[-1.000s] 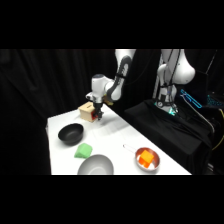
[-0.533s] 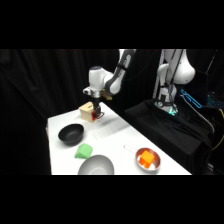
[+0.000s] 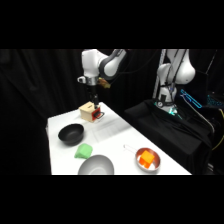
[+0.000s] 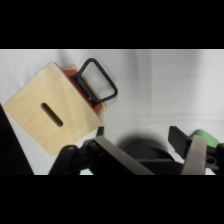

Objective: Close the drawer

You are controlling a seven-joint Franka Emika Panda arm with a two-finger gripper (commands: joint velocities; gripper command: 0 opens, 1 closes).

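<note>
Item: drawer [image 4: 91,93], red front with dark loop handle, in tan wooden box [image 4: 52,116] at the tabletop's [image 3: 120,137] far corner; front sits nearly flush with the box, so the closing looks almost finished. Hand [image 4: 150,150]: fingers spread, holding nothing, poised above the box (clear of the handle).

A white robot arm reaches over a white table [image 3: 120,137], its gripper [image 3: 93,102] hanging just above a small tan wooden box [image 3: 88,111] with a red-fronted drawer [image 3: 96,115]. Nearer the camera sit a black bowl [image 3: 70,133], a green object [image 3: 84,150], a grey bowl [image 3: 95,165] and a metal bowl holding an orange block [image 3: 147,158].
</note>
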